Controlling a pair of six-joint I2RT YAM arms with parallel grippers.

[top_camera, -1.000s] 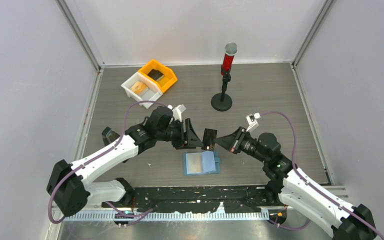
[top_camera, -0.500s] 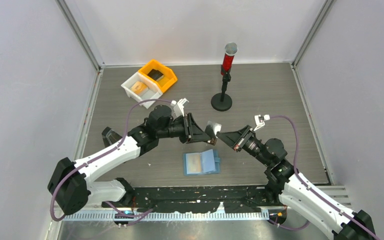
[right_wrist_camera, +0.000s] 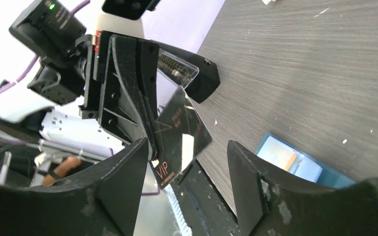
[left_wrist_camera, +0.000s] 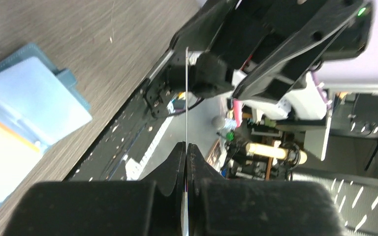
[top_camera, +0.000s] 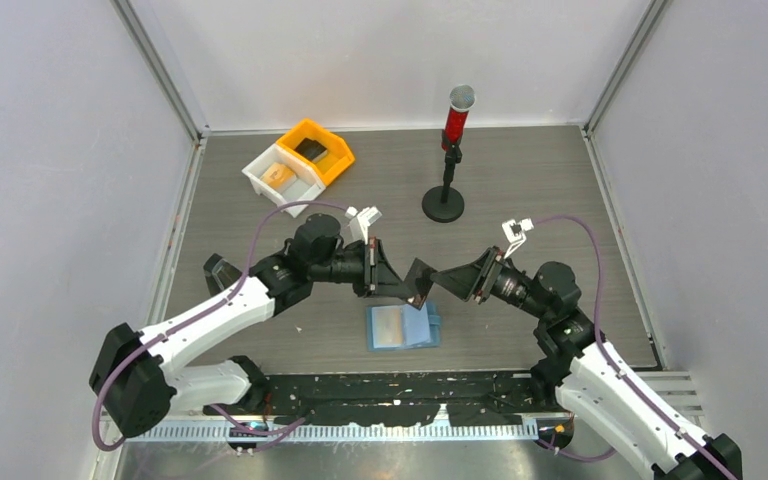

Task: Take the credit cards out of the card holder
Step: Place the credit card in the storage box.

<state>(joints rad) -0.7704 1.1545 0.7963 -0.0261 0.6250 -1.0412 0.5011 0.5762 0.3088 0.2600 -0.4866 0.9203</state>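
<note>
A dark grey-black credit card (top_camera: 422,281) hangs in the air between the two arms, above the table. My left gripper (top_camera: 405,283) is shut on its edge; in the left wrist view the card (left_wrist_camera: 186,93) shows edge-on between the pressed fingers (left_wrist_camera: 177,162). My right gripper (right_wrist_camera: 187,147) stands open around the card's free end (right_wrist_camera: 179,130), fingers apart from it. The light-blue card holder (top_camera: 402,326) lies open on the table below, with an orange-tan card (right_wrist_camera: 284,152) showing in a pocket.
An orange bin (top_camera: 332,150) and a white bin (top_camera: 260,175) stand at the back left, a dark item in one and a tan item in the other. A red microphone on a black stand (top_camera: 447,190) is behind the grippers. A black rail (top_camera: 400,385) runs along the near edge.
The left gripper has shut on the dark card while the right gripper, which held it, has opened and let go. Both arms shifted slightly with the card between them.
</note>
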